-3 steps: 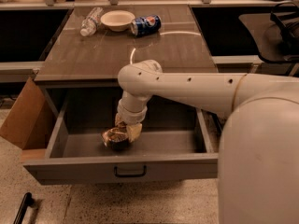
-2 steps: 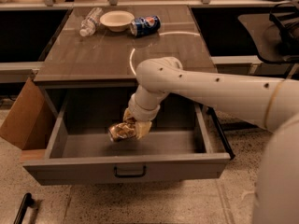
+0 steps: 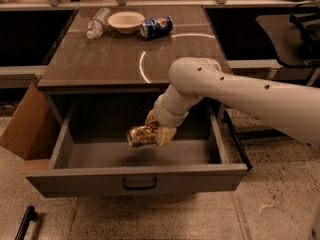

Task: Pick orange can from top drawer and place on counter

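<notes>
Operator: Position of the gripper [image 3: 156, 131]?

Technician: Inside the open top drawer [image 3: 135, 176], at the end of the white arm [image 3: 240, 91] reaching in from the right. Below the front edge of the counter [image 3: 95, 59].

Operator: State of the jaws?

Technician: Pinching the orange can [image 3: 140, 135]. Held sideways, dented, protruding to the left of the jaws.

Operator: Location of the orange can within the drawer?

Technician: Near the middle, over the grey drawer floor, well behind the front panel and its black handle [image 3: 140, 185]. Contact with the drawer floor: none.

Operator: Contents of the counter?

Technician: Thin white arc [image 3: 142, 66] marked on the glossy top. At the far edge, a blue Pepsi can [image 3: 156, 27] on its side, just beside a white bowl [image 3: 126, 21]. Left of the bowl, a clear plastic bottle [image 3: 97, 23], lying down.

Operator: Beside the drawer?

Technician: Brown cardboard box [image 3: 25, 129] against the left side, standing on the speckled floor.
</notes>
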You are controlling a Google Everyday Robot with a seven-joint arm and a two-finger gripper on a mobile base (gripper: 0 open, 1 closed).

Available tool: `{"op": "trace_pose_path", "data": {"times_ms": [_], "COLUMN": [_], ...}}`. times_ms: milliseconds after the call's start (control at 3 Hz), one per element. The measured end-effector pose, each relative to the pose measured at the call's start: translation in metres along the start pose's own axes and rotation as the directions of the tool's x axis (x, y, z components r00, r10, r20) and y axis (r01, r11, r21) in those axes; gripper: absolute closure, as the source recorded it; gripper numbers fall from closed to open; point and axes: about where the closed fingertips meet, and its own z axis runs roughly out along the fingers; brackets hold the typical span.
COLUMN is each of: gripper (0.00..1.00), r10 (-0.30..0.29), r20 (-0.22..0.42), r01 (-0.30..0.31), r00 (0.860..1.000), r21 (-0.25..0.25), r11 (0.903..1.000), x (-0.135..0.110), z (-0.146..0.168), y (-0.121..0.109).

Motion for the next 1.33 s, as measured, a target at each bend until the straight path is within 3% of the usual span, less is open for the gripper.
{"op": "trace_pose_path", "data": {"times_ms": [333, 1333], "gripper": [1.00, 1.00], "r10": [0.006, 0.106], "r20": [-0.015, -0.128], "r01": [-0.006, -0.096], "r00": [1.000, 0.986], "r21": [0.003, 0.083], "r11": [1.0000, 0.9919], "x": [0.004, 0.043], "z": [-0.008, -0.130], "y": [0.000, 0.000]}}
